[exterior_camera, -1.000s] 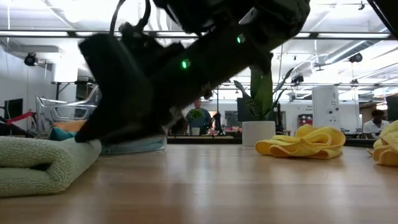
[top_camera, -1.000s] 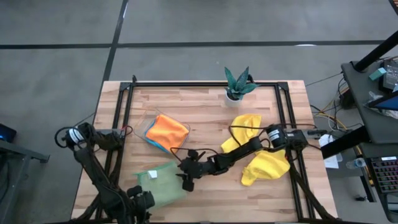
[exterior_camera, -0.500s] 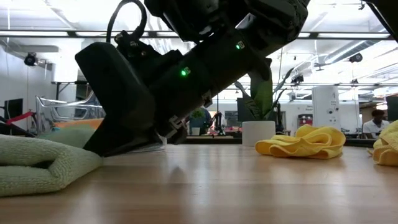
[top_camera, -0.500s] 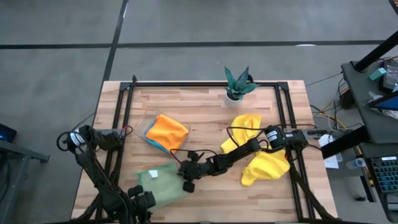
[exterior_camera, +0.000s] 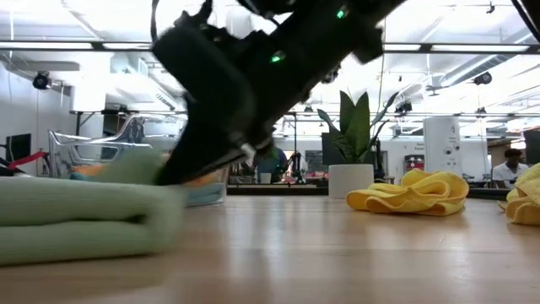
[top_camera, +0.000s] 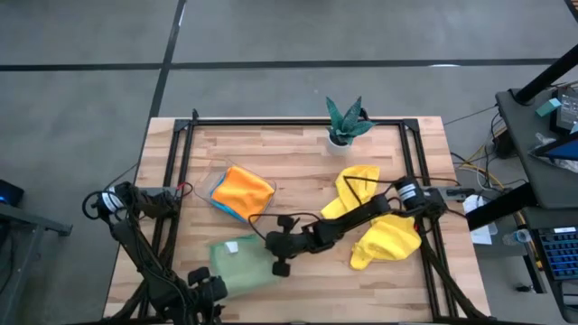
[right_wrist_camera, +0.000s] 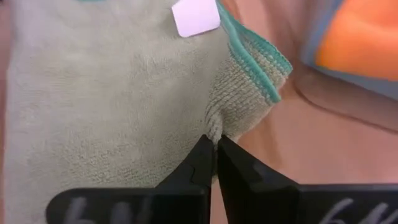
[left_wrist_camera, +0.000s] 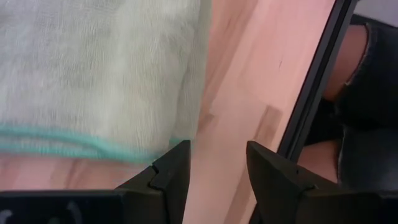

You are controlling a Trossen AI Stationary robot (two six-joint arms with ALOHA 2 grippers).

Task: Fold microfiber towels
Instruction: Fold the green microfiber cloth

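- The right gripper (right_wrist_camera: 216,148) has just snapped together on a pinch of the pale green towel (top_camera: 239,264) near its teal-edged corner — a moment ago its fingers stood apart.
- The towel lies at the table's (top_camera: 307,153) front left, now flatter.
- Left gripper (left_wrist_camera: 214,171) waits beside it, fingers apart, holding nothing.
- Likely the folded towel is being pulled straight.

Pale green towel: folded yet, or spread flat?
Folded: the pale green towel lies in stacked layers; the right gripper pinches a fold at its edge.
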